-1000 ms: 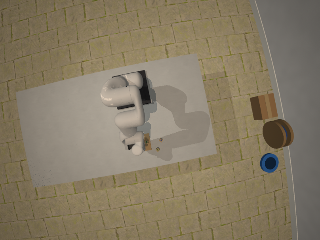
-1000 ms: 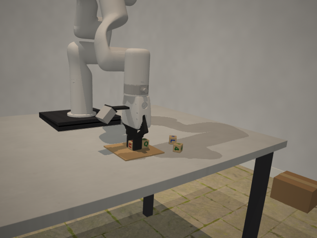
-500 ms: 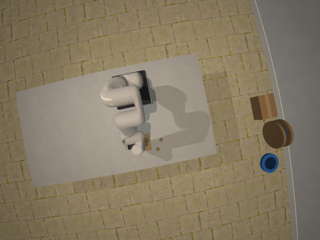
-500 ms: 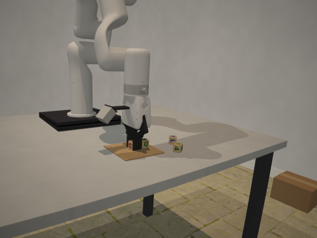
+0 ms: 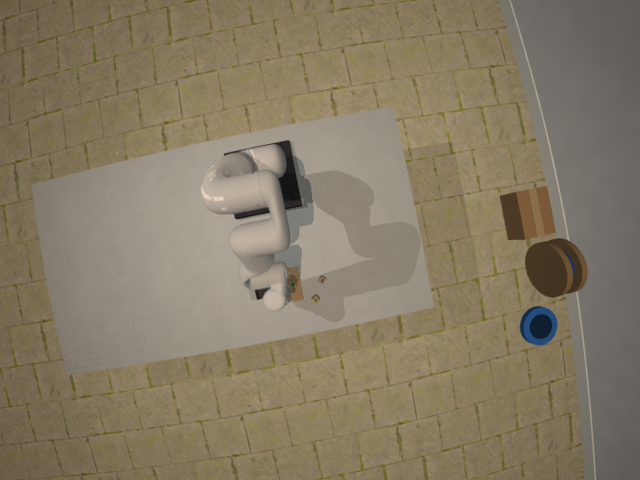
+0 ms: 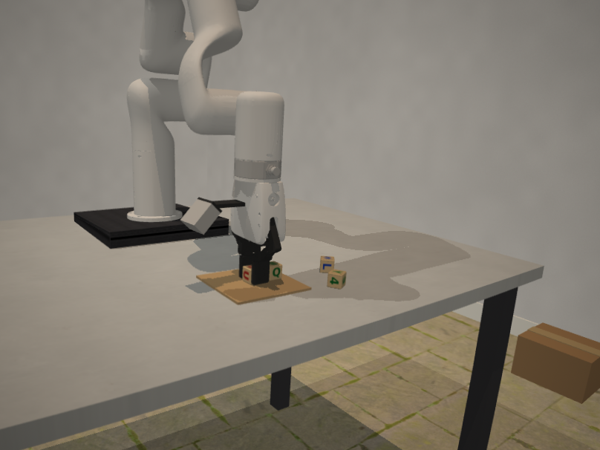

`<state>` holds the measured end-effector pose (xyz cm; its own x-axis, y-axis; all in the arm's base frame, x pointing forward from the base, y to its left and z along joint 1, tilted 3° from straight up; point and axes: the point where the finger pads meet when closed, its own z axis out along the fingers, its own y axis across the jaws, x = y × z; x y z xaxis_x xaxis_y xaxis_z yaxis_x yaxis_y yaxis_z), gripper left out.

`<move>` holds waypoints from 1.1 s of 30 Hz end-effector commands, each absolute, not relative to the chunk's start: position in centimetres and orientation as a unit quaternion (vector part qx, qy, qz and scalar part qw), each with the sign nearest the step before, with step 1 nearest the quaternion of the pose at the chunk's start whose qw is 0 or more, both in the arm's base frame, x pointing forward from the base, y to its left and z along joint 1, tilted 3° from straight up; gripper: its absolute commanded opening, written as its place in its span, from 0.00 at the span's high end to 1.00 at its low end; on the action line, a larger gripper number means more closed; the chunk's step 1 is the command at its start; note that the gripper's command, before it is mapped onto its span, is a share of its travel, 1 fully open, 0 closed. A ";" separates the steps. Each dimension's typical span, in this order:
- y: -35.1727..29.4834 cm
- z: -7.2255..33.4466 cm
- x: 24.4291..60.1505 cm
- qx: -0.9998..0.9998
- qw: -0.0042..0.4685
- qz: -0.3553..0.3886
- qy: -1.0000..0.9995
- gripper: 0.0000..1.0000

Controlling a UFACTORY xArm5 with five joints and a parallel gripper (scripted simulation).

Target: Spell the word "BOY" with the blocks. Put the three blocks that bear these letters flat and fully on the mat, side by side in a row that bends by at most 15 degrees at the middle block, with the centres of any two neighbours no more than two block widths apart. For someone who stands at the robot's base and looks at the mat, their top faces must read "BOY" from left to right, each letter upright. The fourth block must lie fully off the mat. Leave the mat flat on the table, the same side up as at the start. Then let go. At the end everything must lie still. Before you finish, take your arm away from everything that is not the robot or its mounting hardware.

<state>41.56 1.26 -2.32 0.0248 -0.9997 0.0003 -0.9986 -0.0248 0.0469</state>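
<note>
A tan mat point(image 6: 252, 286) lies on the table in front of the arm's base; it also shows in the overhead view point(image 5: 295, 285). Two blocks stand on it side by side. One has a red letter on its side point(image 6: 246, 274); the other shows a green Q on its side point(image 6: 275, 269) and a green mark on top in the overhead view point(image 5: 293, 283). My gripper point(image 6: 252, 275) points straight down with its fingers astride the red-letter block, slightly parted from it, open. Two more blocks lie off the mat to the right, one with a blue L point(image 6: 327, 263) and one with a green 4 point(image 6: 336, 278).
The arm's black base plate point(image 6: 145, 225) sits behind the mat. The table's right edge point(image 6: 513, 275) is well beyond the loose blocks. A cardboard box point(image 6: 557, 360) stands on the floor; a round brown drum point(image 5: 555, 267) and a blue ring point(image 5: 539, 325) lie beside it.
</note>
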 end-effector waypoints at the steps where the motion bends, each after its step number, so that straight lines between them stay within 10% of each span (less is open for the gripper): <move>1: 1.3 -2.2 41.7 0.716 0.016 -0.015 -0.698 0.62; 33: 1.4 3.4 41.9 0.716 0.016 -0.015 -0.698 0.58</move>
<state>41.69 1.35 0.72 0.0248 -0.9997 0.0004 -0.9986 -0.0248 0.0474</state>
